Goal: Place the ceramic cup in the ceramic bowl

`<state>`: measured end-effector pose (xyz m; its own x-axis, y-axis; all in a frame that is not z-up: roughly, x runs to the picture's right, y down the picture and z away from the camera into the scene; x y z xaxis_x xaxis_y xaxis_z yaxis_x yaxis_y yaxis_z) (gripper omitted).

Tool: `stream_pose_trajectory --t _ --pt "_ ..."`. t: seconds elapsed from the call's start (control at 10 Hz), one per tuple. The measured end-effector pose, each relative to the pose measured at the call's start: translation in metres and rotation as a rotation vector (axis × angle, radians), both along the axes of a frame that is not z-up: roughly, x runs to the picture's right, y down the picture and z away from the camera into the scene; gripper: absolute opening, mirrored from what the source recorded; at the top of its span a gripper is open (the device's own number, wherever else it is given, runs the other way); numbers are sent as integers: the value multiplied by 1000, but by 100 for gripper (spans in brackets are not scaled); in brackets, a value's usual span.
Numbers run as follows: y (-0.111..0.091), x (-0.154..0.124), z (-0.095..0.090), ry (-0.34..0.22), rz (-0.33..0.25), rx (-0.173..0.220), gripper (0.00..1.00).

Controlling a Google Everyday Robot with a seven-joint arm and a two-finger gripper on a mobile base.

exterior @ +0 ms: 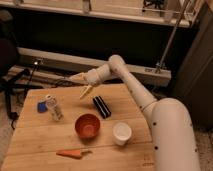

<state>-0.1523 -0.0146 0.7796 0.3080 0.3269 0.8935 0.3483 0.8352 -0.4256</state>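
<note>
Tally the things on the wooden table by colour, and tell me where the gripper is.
White: 2 (ceramic cup, bottle)
Orange-red: 2 (ceramic bowl, carrot)
Black: 1 (box)
Blue: 1 (small item)
Total: 6
The gripper is open and empty above the table's far edge.

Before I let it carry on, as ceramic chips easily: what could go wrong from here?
The gripper hovers over the far side of the table, fingers open, well away from the ceramic cup. Coming across, it might sweep the black oblong object lying between them. The ceramic bowl sits close beside the cup, so open fingers could knock it during the grasp.
</note>
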Motion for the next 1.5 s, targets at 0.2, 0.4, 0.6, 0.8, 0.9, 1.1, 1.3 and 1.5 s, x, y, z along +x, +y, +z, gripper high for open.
stream_pose_trajectory --t 0.2,0.4,0.6,0.8,0.9,1.1,1.3,1.5 --pt "0 35 -7 165 -55 54 80" --pt "12 61 -25 304 -149 111 80" --pt "25 74 -45 403 -230 142 80" --pt "37 88 -68 500 -276 150 80" --pt "40 92 -74 525 -282 153 80" --pt "48 105 -90 576 -282 169 80" --pt "59 122 -96 592 -249 204 80" --pt "71 139 -97 602 -211 230 80"
